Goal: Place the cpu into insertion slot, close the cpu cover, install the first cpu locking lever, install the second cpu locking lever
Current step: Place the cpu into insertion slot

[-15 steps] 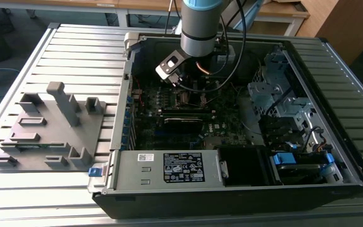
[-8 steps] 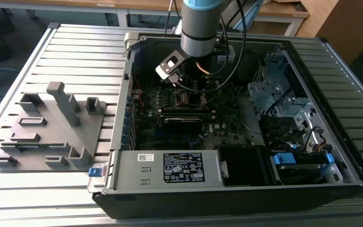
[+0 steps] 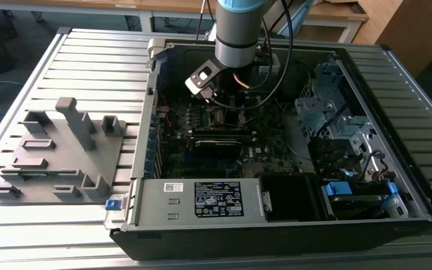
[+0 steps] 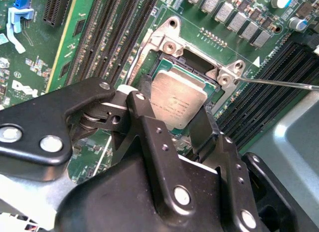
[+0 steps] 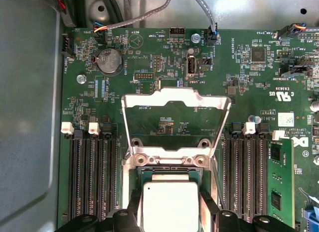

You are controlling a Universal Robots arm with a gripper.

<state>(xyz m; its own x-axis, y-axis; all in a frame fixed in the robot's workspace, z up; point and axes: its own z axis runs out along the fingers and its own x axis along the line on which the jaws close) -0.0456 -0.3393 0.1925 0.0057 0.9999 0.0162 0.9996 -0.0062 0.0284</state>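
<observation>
Sitting between jaws: cpu, gripper clamping it over insertion slot.

Dull silver-grey cpu, silvery cpu cover — dark green motherboard, black memory slots, grey ribbed table

One cpu, one cpu cover, one round coin battery and four white latch tabs show in the first wrist view. The second wrist view holds one gripper, one insertion slot and one thin metal rod. In the exterior view there are one open computer case and one grey fixture plate.
</observation>
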